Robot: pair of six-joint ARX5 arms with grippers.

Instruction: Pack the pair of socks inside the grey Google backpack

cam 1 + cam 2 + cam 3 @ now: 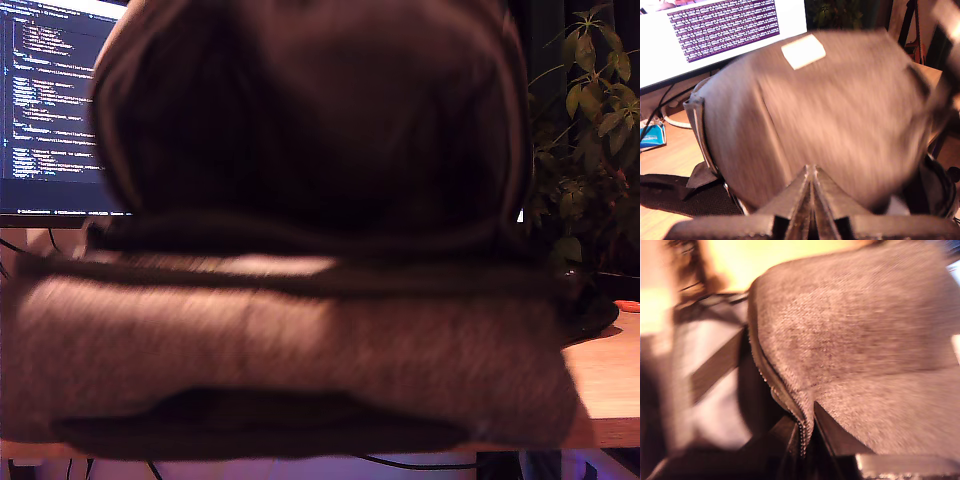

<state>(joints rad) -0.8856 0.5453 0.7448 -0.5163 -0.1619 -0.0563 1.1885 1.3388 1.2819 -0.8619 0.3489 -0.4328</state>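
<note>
Grey-brown herringbone fabric of the grey Google backpack (290, 340) fills the exterior view, its flap raised toward 12 o'clock over a dark cavity. Pair of socks: not identifiable in any view; a pale patch deep in the opening, second wrist view, is too blurred to name. My second gripper (807, 432) is clamped on the zip edge. My first gripper (811, 200) has jaws together against the outer fabric below the pale patch (803, 51); a pinch is likely, unconfirmed. Neither gripper appears in the exterior view; only the first wrist view shows the monitor (715, 30) at 11 o'clock
</note>
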